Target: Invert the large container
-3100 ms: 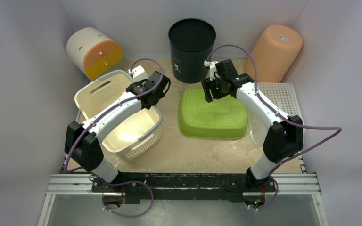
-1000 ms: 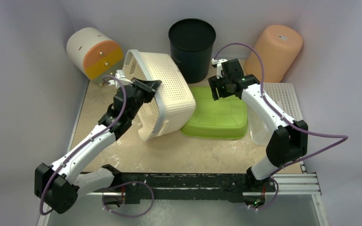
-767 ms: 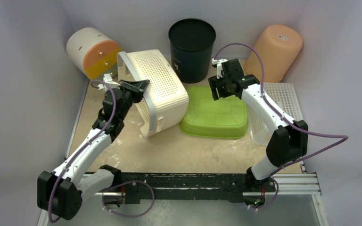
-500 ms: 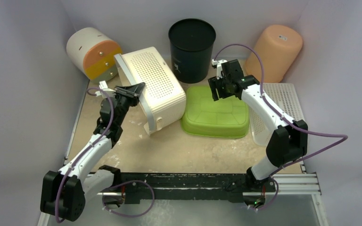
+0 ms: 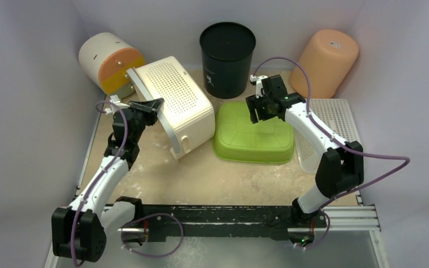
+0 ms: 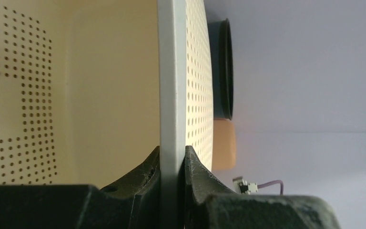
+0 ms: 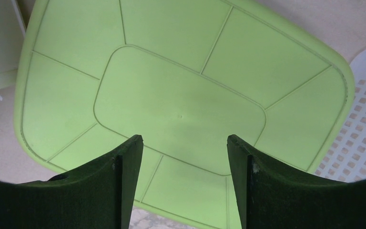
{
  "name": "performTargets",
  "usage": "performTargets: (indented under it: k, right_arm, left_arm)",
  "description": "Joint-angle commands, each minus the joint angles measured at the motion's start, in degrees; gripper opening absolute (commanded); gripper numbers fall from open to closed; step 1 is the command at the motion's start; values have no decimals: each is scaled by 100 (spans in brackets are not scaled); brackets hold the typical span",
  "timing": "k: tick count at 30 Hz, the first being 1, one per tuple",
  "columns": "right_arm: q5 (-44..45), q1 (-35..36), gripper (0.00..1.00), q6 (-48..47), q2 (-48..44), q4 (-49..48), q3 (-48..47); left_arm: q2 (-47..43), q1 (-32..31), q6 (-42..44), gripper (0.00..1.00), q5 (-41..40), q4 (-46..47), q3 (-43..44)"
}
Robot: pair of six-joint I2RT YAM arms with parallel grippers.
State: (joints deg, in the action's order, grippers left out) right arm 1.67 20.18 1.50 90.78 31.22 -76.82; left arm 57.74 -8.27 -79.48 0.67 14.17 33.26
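The large container [image 5: 180,100], a cream-beige basket with dotted walls, is tipped well over at the back left. Its base faces up and to the right, and its open side faces left and down. My left gripper [image 5: 148,106] is shut on its rim. In the left wrist view the pale rim [image 6: 172,86] runs straight up between the two black fingers [image 6: 198,171], which press on both sides of it. My right gripper [image 5: 261,107] hangs open over the lime-green tub [image 5: 254,137], with nothing between its fingers [image 7: 124,167].
The lime-green tub [image 7: 181,90] lies upside down beside the container. A black bucket [image 5: 227,50] stands behind, a peach bucket [image 5: 325,60] at the back right and a white-and-orange drum [image 5: 109,61] at the back left. A white perforated basket [image 5: 328,120] lies at the right.
My left arm has swung the container left and back, turning it further over so its base now faces more upward. The right gripper has hardly moved.
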Motion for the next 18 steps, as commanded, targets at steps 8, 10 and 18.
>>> performTargets:
  k: [8,10,18]
  right_arm:
    - [-211,-28,68,153,-65,-415,278]
    - [-231,-32,68,170,-78,-460,302]
    - [-358,-41,68,250,-100,-735,503]
  left_arm:
    - [1436,745,1789,0,-1322,-5142,149]
    - [1488,803,1896,0,-1528,-5396,235]
    - [1527,827,2217,0,-1514,-5637,408]
